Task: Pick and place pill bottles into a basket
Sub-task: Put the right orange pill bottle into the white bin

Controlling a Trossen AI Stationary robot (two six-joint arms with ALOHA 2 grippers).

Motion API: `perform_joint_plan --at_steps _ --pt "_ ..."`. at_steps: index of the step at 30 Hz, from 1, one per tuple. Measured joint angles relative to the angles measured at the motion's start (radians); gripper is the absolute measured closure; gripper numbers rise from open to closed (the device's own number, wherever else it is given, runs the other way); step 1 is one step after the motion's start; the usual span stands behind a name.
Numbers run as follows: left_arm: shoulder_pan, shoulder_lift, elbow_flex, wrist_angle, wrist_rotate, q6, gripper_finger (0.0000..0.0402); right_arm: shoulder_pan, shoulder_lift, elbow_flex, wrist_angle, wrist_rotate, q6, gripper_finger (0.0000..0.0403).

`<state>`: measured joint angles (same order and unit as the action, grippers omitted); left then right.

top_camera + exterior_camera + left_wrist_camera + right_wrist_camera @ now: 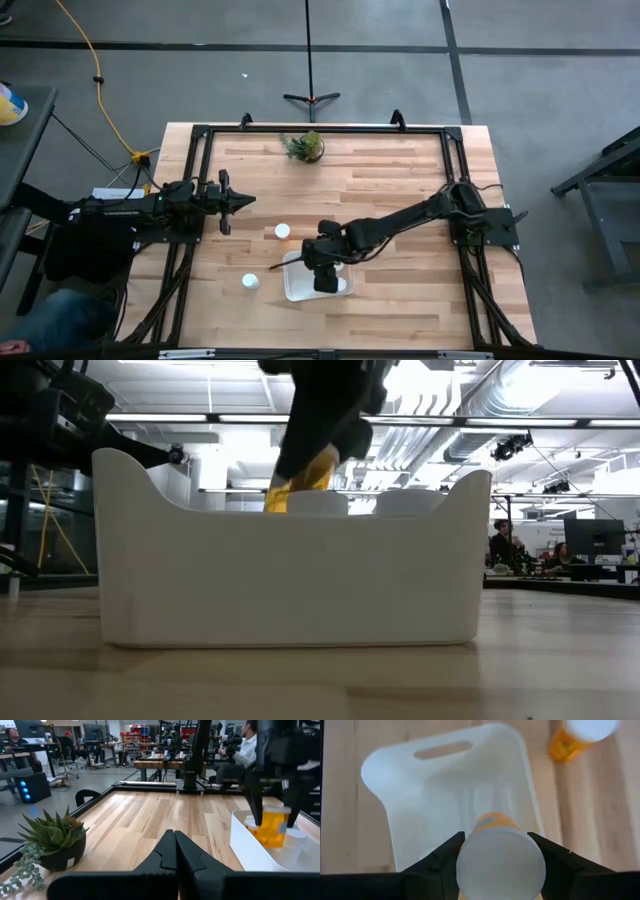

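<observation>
The white basket [296, 290] stands on the table near its front edge, and it also shows in the low view [290, 580]. My right gripper [326, 278] is over the basket, shut on an orange pill bottle [272, 827] with a white cap [500, 867]. White caps of other bottles [410, 503] show above the basket's rim. Two bottles stand on the table, one [283, 231] beyond the basket and one [249, 283] to its left. My left gripper [245, 200] is shut and empty at the table's left side. My right gripper pinches the bottle between its two fingers at the cap end's sides [465, 855]. The fingers [254, 802] come from above, pointing down. The bottle hangs slightly tilted, cap up, with its lower end inside the basket [285, 495]. The basket wall hides whether it touches the floor.
A small green potted plant [305, 147] stands near the table's far edge, and it also shows in the left wrist view [55, 842]. A black frame borders the table [200, 135]. People sit in the room beyond [247, 747].
</observation>
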<state>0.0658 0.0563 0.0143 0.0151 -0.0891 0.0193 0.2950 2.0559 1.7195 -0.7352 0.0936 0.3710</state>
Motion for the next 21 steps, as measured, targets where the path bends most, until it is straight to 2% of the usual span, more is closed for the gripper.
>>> perform_joint_plan --at_steps 6,21 --pt "0.000 0.000 0.000 0.000 0.000 0.001 0.0374 -0.002 0.031 0.000 0.000 -0.045 -0.014 0.0212" --pt "0.000 0.000 0.000 0.000 -0.003 0.002 0.0374 -0.023 0.040 0.000 -0.004 -0.044 -0.036 0.0212"
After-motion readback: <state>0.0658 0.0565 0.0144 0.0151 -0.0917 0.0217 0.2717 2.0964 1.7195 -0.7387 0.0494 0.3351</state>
